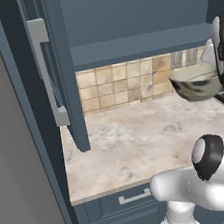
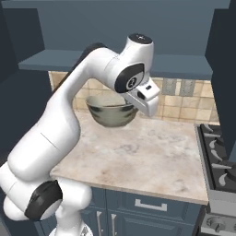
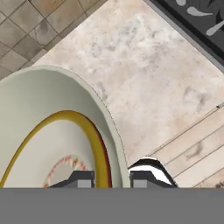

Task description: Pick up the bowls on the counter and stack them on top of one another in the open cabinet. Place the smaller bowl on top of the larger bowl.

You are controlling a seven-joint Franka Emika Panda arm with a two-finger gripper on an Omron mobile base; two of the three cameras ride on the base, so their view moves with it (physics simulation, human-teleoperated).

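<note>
A: Where is the bowl [image 2: 111, 111] in relation to the end effector [image 3: 113, 179]?

B: Hand view: the bowl's rim runs straight between the two fingertips [image 3: 81, 178]. One tip sits inside the bowl, the other outside, against the wall. The end effector is closed down on that rim, with the walls of this bowl and a smaller one nested in it between the pads.

A: Is it resting on the tabletop [image 1: 138, 140]?

B: No. In both base views it hangs clear above the marbled stone, upright or nearly so. Right base view: it sits just below and to the left of the wrist, in front of the tiled backsplash [image 1: 115, 83]. Left base view: it is at the right edge, tucked against the arm.

A: And relative to the cabinet [image 1: 130, 10]?

B: Below the level of the shelf [image 2: 60, 60], not inside. The shelf edge runs above the backsplash; the bowl hangs lower than that. The cabinet door [image 1: 60, 71] stands open at the left in the left base view, its grey bar handle [image 1: 45, 73] facing the camera.

A: Anything else nearby?

B: The stove [image 2: 219, 152] stands just to the right of the tabletop, with its dark grates visible. Blue drawers [image 2: 152, 205] run under the stone. Hand view: the bowl's interior is cream, and in it sits the smaller bowl with a yellow and dark red rim.
</note>
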